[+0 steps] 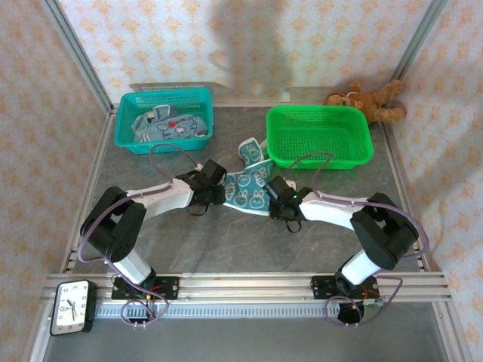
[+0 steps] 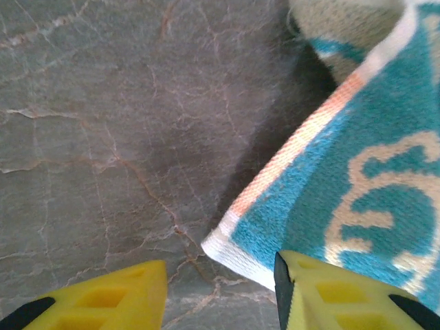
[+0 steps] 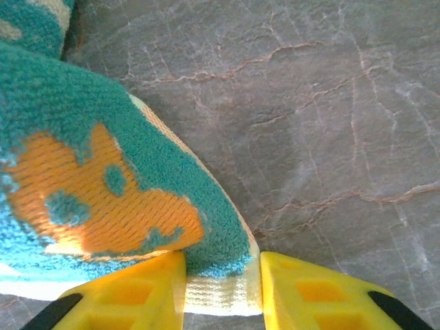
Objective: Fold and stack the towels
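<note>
Top external: bunny towel sits mid-tabletop between both arms, just in front of green basket. Right end effector is closing on its cream hem. Left end effector has jaws apart, with the towel corner against one jaw, not pinched. More towels are in teal basket.

From above, your left gripper and right gripper cover the ends of the towel. Both wrist views cut that towel off at their edges. The cloths bunched in the teal basket can't be counted.
</note>
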